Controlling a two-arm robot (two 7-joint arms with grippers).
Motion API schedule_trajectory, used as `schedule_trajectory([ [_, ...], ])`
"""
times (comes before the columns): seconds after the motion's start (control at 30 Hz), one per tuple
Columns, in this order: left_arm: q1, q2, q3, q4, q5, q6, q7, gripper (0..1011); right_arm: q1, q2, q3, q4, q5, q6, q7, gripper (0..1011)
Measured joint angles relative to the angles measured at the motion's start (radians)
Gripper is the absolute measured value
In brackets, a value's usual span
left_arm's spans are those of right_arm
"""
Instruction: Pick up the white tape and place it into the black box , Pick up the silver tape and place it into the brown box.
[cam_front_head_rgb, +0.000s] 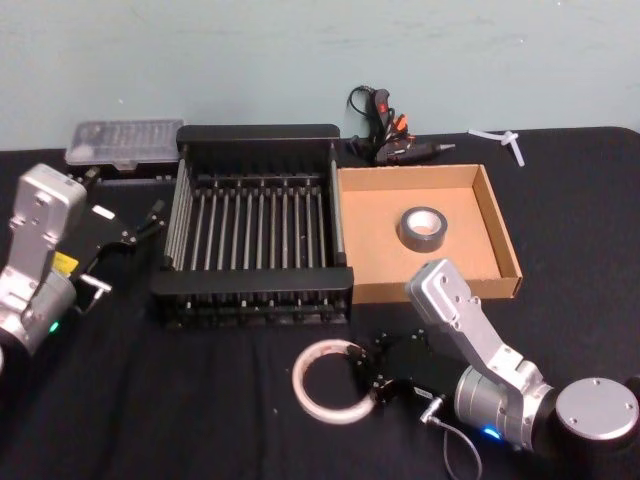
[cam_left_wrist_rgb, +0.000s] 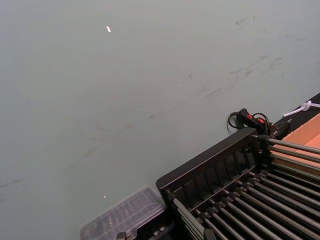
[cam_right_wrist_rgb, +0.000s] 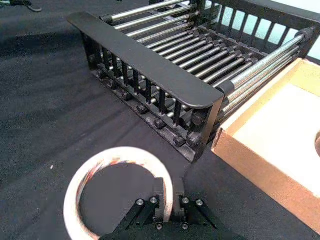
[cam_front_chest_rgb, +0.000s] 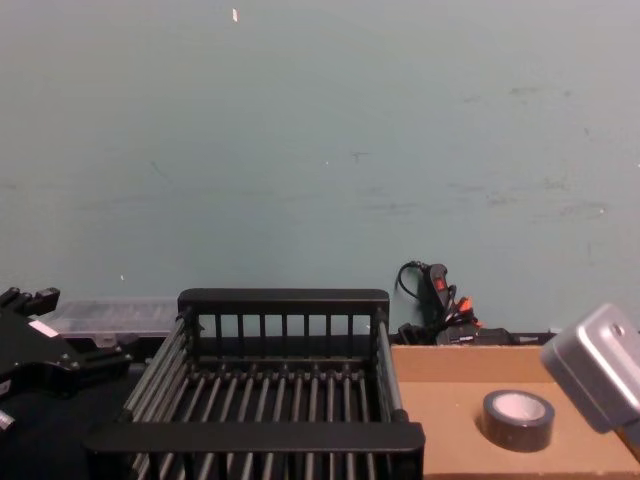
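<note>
Currently white tape (cam_front_head_rgb: 328, 381) clamped at right rim by right gripper (cam_front_head_rgb: 372, 369), near of black box (cam_front_head_rgb: 255, 150); left gripper (cam_front_head_rgb: 135, 232) jaws open.

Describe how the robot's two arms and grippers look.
Both arms are boxy silver-grey metal links. The right arm has a round silver joint cap, a small blue light and a thin cable. The left arm carries a yellow label and green light. Both grippers are black: right gripper, left gripper.

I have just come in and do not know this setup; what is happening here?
The right gripper has its fingers closed on the rim of the white tape, which lies on the table in front of the black box. The silver tape already sits in the brown box. The left gripper waits beside the black box.
</note>
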Motion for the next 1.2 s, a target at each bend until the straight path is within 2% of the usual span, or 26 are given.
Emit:
schedule_trajectory([
  [0.37, 0.0, 0.0, 0.0, 0.0, 0.0, 0.0, 0.0, 1001, 0.0, 0.0, 0.0, 0.0, 0.001, 0.0, 0.003, 88],
  [0.63, 0.0, 0.0, 0.0, 0.0, 0.0, 0.0, 0.0, 1001, -0.005, 0.016, 0.01, -0.018, 0.028, -0.01, 0.026, 88],
  [1.2, 0.0, 0.0, 0.0, 0.0, 0.0, 0.0, 0.0, 1001, -0.045, 0.106, 0.06, -0.175, 0.142, -0.082, 0.078, 88],
])
